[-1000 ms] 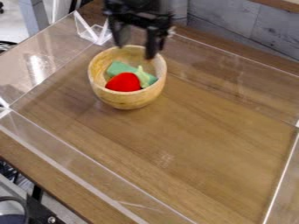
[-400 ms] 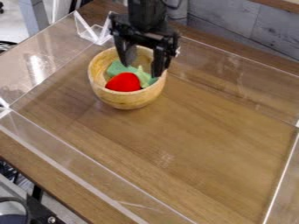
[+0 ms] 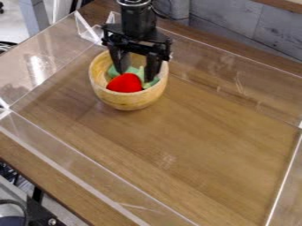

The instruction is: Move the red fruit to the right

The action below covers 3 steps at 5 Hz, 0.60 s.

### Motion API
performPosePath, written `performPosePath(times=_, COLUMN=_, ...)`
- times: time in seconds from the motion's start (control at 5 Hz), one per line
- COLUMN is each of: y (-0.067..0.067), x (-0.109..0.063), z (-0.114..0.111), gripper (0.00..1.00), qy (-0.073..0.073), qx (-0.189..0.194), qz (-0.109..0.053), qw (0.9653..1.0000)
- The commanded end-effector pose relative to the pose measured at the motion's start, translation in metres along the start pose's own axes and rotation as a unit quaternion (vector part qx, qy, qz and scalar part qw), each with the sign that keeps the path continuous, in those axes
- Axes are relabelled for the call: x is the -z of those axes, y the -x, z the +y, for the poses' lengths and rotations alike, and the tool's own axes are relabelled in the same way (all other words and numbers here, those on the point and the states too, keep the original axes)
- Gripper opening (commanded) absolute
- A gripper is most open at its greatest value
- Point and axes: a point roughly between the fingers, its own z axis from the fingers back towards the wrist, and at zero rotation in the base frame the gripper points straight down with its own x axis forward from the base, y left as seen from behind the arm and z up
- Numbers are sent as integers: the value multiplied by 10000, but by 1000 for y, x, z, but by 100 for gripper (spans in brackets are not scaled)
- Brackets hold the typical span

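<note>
The red fruit point(image 3: 125, 84) lies inside the wooden bowl point(image 3: 130, 102) at the back left of the table, resting against a flat light-green block point(image 3: 133, 71). My gripper point(image 3: 134, 78) points straight down into the bowl. Its two black fingers point(image 3: 117, 74) stand apart, both behind the fruit, over the green block. I cannot tell whether the fingers touch the fruit. Part of the green block is hidden behind the gripper.
The bowl stands on a brown wooden tabletop point(image 3: 189, 150) enclosed by low clear plastic walls point(image 3: 35, 66). Bare wood stretches to the right of the bowl and toward the front.
The gripper has sunk from above the bowl down into it and rolled slightly. Its fingers are about as far apart as before. Bowl and fruit have not moved.
</note>
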Motion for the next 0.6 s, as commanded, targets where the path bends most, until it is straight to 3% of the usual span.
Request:
performPosePath(times=0.0, y=2, x=-15, z=10, gripper=0, qy=-47, qx=-47, qz=-210, qw=9998)
performPosePath(times=0.2, y=-4, x=-27, z=17, gripper=100, qy=1, qx=-398, qz=-200, qw=9990)
performPosePath(times=0.4, y=-11, x=-37, z=22, gripper=100, qy=70, qx=-701, qz=-197, qw=9973)
